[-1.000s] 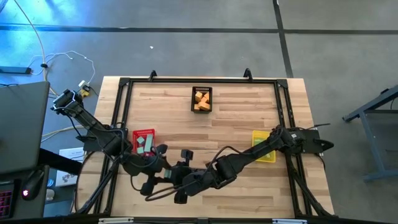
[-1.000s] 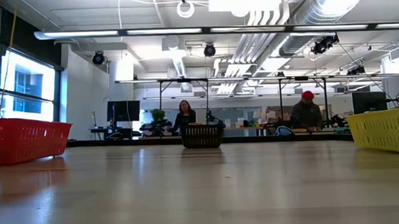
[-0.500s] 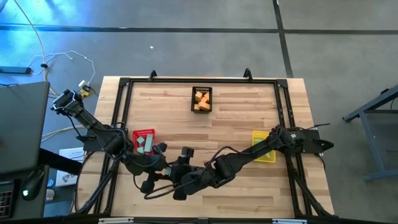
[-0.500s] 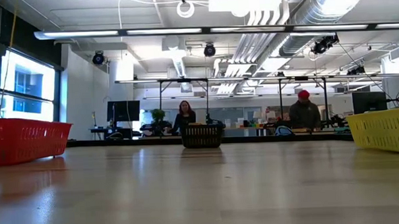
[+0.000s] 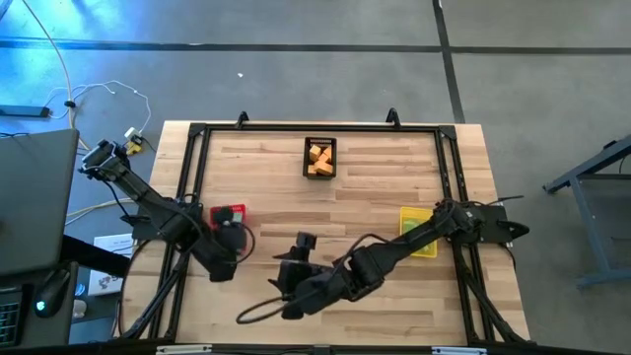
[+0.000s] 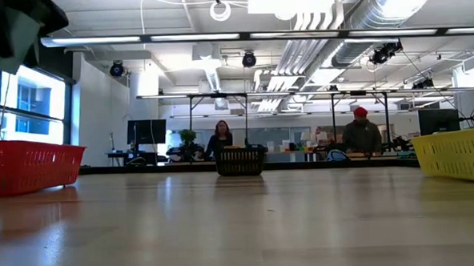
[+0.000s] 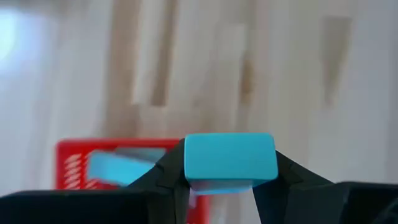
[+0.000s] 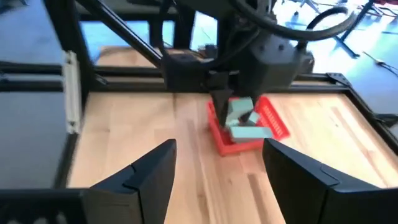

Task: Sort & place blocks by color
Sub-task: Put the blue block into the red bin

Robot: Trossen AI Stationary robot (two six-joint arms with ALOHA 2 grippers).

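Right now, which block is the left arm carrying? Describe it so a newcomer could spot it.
Start at the red mesh basket on the table's left side. The left pincer hangs above it, shut on a teal rectangular block. Unlike the teal blocks lying inside the basket, this one is held in the air.

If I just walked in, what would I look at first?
Probably the bright teal block pinched in the left gripper, held above the red basket near the table's left edge, where more teal blocks already lie. Next, the right gripper with its fingers spread wide, empty, near the front middle of the table. At the far edge a black basket holds orange blocks.
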